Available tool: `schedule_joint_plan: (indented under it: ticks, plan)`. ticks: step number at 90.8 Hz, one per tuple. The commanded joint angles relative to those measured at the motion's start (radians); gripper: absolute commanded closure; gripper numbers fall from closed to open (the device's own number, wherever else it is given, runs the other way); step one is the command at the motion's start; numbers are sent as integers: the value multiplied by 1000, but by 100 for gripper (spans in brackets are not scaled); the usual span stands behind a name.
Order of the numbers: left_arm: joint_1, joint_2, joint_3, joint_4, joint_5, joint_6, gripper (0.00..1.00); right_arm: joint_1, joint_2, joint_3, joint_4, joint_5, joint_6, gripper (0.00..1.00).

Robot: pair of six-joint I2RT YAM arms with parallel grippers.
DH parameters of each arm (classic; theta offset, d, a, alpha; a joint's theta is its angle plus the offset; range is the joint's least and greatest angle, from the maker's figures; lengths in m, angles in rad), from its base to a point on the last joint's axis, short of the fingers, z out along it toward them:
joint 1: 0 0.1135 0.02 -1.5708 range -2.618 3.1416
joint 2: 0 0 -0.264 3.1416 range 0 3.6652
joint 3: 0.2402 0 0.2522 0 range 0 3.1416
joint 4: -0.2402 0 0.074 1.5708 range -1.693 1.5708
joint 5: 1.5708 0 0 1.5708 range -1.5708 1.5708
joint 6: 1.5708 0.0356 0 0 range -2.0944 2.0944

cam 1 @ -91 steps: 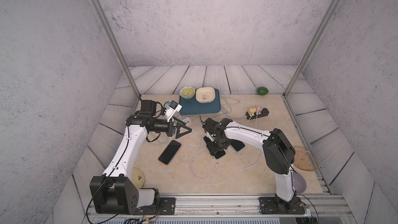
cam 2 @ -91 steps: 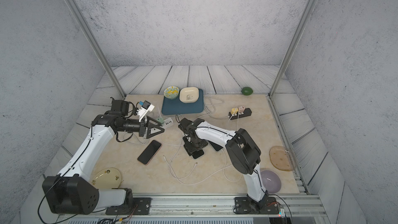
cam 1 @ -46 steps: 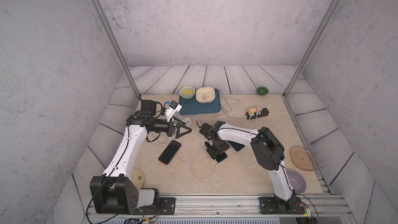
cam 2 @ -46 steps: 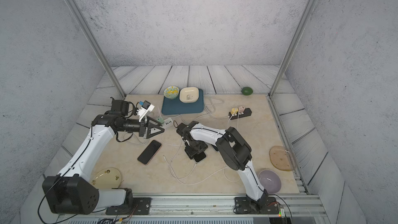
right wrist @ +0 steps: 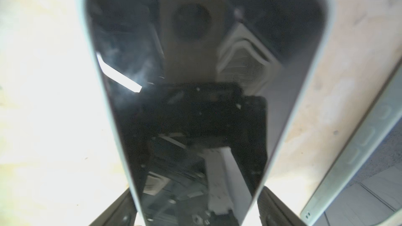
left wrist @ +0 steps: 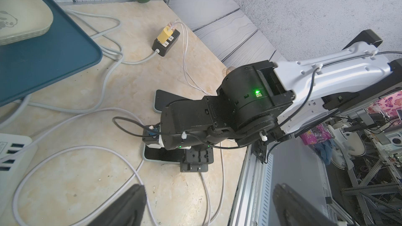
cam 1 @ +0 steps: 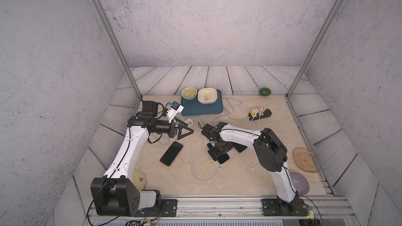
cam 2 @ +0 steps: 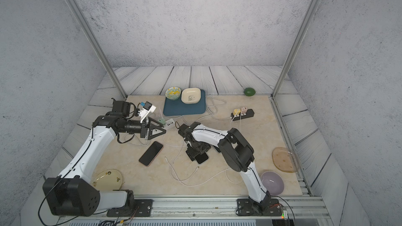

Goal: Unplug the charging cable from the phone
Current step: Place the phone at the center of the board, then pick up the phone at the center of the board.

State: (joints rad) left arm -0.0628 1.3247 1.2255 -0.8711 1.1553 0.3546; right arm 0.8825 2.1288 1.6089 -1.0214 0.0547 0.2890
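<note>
A phone in a pale green case lies screen up mid-table in both top views. My right gripper is low over it, open, its fingers flanking the phone's long edges with a slim gap on one side. White charging cable loops around it. One loose plug end rests just in front of the phone. Whether a cable sits in its port is hidden. My left gripper hovers open and empty above the table's left part.
A dark phone lies left of centre and another phone behind the right arm. At the back are a black power strip, white USB hub and blue tray. Plates and a purple bowl line the edges.
The right arm's elbow swung in toward the centre while its gripper stayed low over the green-cased phone. The left arm has not moved.
</note>
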Motion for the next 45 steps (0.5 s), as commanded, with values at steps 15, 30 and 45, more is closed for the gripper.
schedule_joint_plan:
  ticks: [15, 30, 45]
  plan:
    - [6, -9, -6, -4, 11, 9, 2, -39, -125, -24, 36, -39, -76, 8]
    - [5, -12, -7, -6, 12, 11, 2, -88, -185, -68, 61, -30, -173, 6]
    - [6, -13, -9, -8, 11, 13, 2, -154, -192, -93, 75, -37, -246, 5]
